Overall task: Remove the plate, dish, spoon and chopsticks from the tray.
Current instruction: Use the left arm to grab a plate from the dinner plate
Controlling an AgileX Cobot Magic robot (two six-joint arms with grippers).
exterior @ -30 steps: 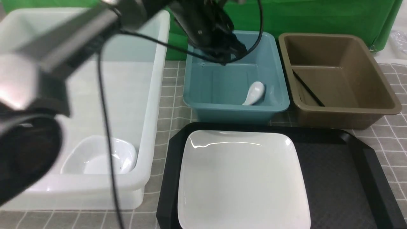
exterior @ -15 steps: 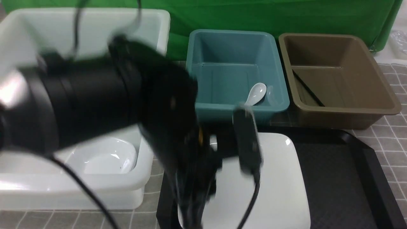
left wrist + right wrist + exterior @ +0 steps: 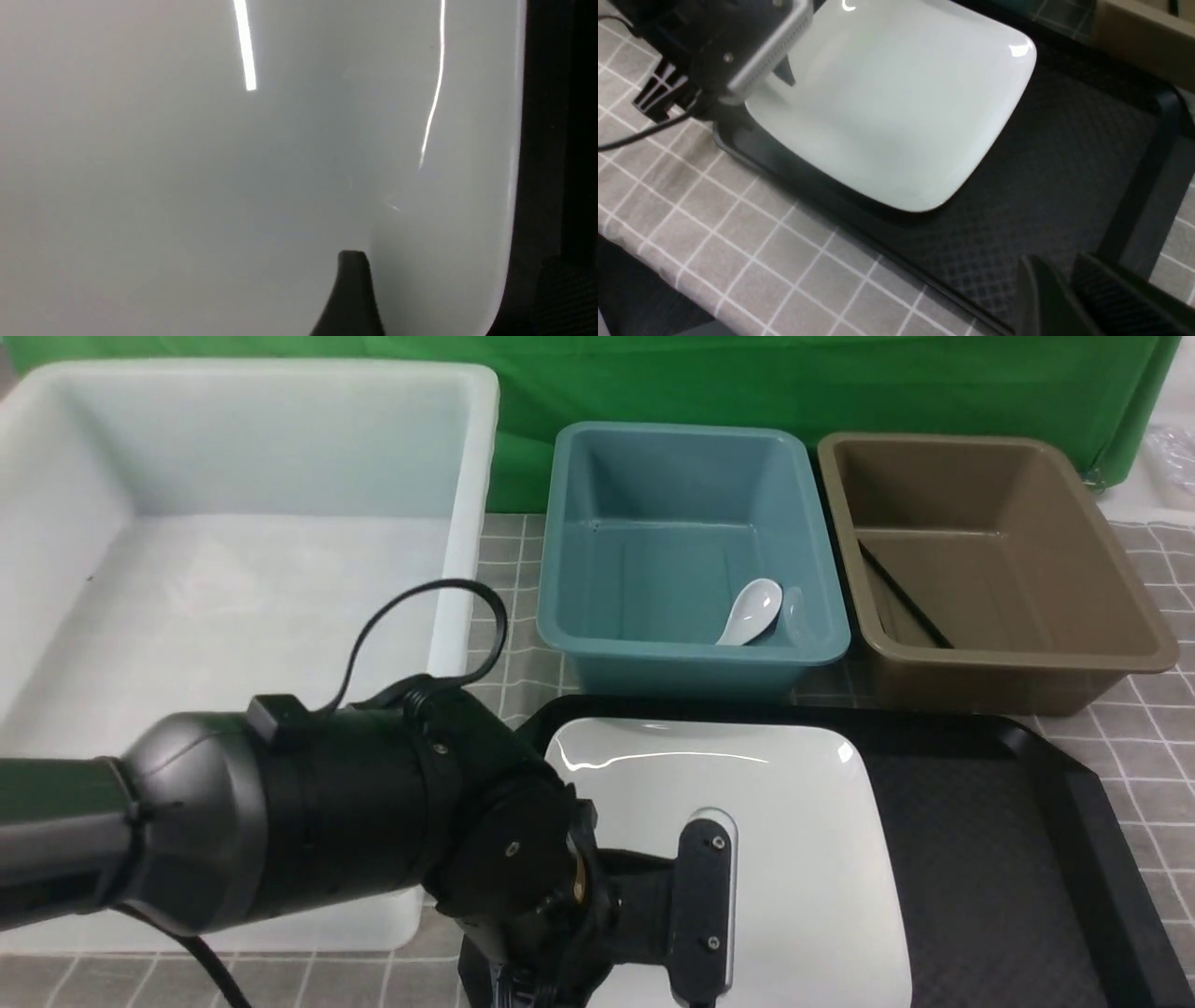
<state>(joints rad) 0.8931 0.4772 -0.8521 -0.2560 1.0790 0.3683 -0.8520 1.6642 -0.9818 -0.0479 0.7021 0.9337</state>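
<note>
- While scanning the front view, note the left gripper (image 3: 653, 915) low over the plate (image 3: 794, 859): one finger (image 3: 707, 896) showing, no partner close by, so judge the jaws wide apart and holding nothing.
- Find the plate flat on the tray (image 3: 980, 859), under that gripper and stretching to its right; spoon (image 3: 752, 609) ahead in the teal bin (image 3: 653, 476), chopsticks (image 3: 901, 597) ahead and far right in the brown bin (image 3: 990, 485); dish not in sight.
- Take gripping the plate's rim as the likely step: straddle the nearest edge, one finger above, one beneath; expect slip on the glaze, so bite deep and close squarely.
- Turning to the left wrist view, see the finger (image 3: 351, 294) tip close over the glaze near the curved rim, tray (image 3: 546, 140) just beyond; touching or not, cannot tell.
- From the right wrist view, place the right gripper (image 3: 1057, 268) above bare tray (image 3: 1055, 154), plate (image 3: 896, 107) ahead and apart, fingers nearly together, empty.
- For room, use the bare tray right of the plate; mind the white bin's (image 3: 261, 457) wall just left of the left gripper when lifting.
</note>
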